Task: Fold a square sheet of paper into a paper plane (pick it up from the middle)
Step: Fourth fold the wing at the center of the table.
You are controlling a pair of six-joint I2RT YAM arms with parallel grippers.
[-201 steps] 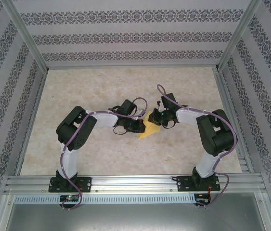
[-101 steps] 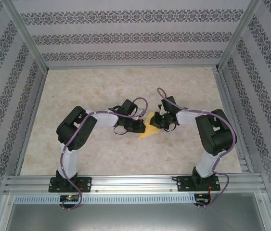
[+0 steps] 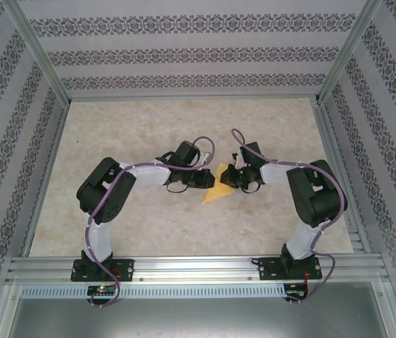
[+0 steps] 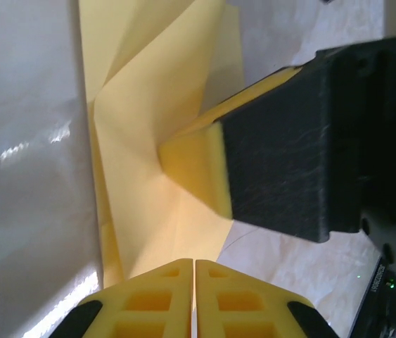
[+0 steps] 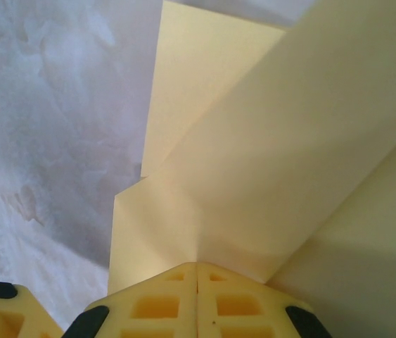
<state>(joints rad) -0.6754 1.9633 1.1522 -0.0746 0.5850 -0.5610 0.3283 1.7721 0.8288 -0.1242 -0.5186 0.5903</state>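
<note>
Marbled tabletop (image 3: 148, 225), left hand (image 4: 194, 266) just above and right hand (image 5: 197, 267) clamped on folded yellow paper (image 4: 148, 141)

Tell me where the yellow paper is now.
In the top view the paper is near the middle of the table, between the left pincer and the right pincer, only the right one shut on it.

Table (image 3: 127, 225): beige marbled top, glossy, w/ glare streaks in left wrist view. Patterned walls, grey-on-white floral bands: back wall (image 3: 198, 53) at 12 o'clock, left wall (image 3: 8, 141) at 9, right wall (image 3: 394, 141) at 3. Alu posts (image 3: 36, 53) rise at 11 and 1, leaning outward. Alu rail (image 3: 198, 266) runs across table edge at 6; slotted strip (image 3: 198, 290) just below it, then grey panel (image 3: 198, 317).
</note>
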